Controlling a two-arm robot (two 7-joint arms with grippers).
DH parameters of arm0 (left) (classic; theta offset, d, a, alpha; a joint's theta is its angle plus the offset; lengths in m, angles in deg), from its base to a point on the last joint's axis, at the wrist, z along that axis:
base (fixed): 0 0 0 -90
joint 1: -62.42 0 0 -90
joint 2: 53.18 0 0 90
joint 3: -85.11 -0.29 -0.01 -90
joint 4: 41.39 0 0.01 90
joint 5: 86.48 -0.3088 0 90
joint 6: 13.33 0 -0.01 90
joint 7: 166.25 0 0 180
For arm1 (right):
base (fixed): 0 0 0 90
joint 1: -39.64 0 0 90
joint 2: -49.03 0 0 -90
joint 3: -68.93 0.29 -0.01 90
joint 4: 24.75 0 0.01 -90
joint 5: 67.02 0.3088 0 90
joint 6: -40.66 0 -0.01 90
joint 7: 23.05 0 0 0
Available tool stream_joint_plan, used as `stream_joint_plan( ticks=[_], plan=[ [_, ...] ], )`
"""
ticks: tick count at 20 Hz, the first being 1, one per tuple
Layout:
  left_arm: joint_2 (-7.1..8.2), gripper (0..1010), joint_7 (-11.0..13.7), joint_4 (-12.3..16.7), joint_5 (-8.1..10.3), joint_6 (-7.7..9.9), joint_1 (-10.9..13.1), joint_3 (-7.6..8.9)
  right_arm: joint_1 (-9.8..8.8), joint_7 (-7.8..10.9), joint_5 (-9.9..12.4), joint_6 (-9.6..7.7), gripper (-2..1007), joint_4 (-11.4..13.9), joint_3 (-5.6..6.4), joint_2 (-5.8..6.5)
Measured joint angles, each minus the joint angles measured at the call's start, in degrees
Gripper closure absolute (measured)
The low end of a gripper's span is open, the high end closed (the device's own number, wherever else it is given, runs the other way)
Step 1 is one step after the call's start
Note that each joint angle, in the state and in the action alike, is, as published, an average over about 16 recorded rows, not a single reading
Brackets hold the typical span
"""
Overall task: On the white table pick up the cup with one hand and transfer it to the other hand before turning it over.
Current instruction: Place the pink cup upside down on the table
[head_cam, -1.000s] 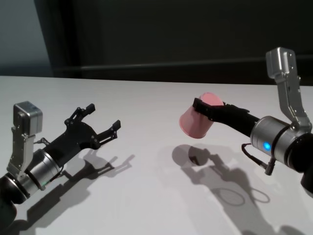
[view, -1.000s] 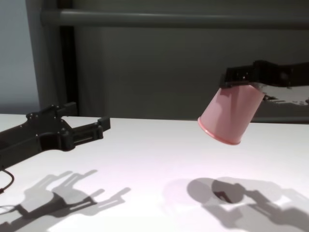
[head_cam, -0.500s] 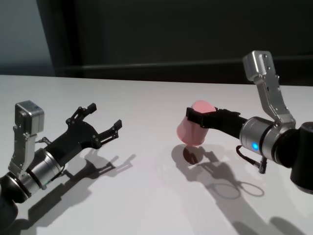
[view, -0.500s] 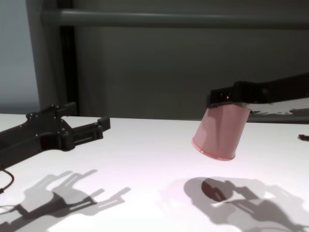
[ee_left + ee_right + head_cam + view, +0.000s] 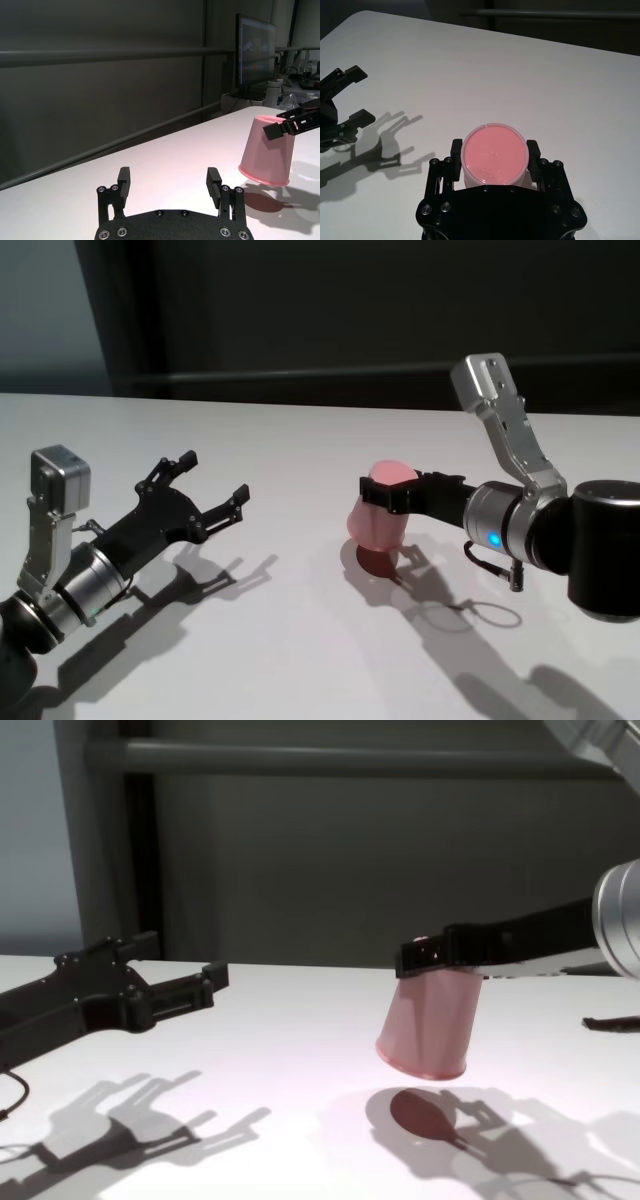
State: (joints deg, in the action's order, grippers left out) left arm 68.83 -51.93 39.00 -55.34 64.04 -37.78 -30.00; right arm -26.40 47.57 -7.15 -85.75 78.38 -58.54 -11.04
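The pale-pink cup (image 5: 378, 520) hangs upside down, mouth downward, just above the white table (image 5: 300, 440), slightly tilted. My right gripper (image 5: 385, 490) is shut on its base end, a finger on each side. In the right wrist view the cup's flat base (image 5: 495, 156) shows between the fingers (image 5: 532, 150). The cup also shows in the chest view (image 5: 428, 1025) and the left wrist view (image 5: 266, 152). My left gripper (image 5: 212, 485) is open and empty, hovering over the table's left part, well apart from the cup; it also shows in the left wrist view (image 5: 170, 182).
The white table's far edge (image 5: 300, 402) meets a dark wall with a rail. A monitor (image 5: 255, 52) stands beyond the table in the left wrist view. The cup's shadow (image 5: 425, 1115) lies right under it.
My right gripper has carried the cup down and to the left, toward the table's middle, and the cup has turned from steeply tilted to nearly upright, mouth down. The left arm has not moved.
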Motion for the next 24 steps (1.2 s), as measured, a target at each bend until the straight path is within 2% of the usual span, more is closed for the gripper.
stream_joint_plan(
  ticks=[12,24],
  plan=[
    [0.0,9,0.0,0.0,0.0,0.0,0.0,0.0,1.91,1.15,-3.0,-4.14,268,-2.2,-2.1,-1.29],
    [0.0,9,0.0,0.0,0.0,0.0,0.0,0.0,2.15,1.5,-5.0,-6.76,268,-2.9,-2.63,-2.4]
  ],
)
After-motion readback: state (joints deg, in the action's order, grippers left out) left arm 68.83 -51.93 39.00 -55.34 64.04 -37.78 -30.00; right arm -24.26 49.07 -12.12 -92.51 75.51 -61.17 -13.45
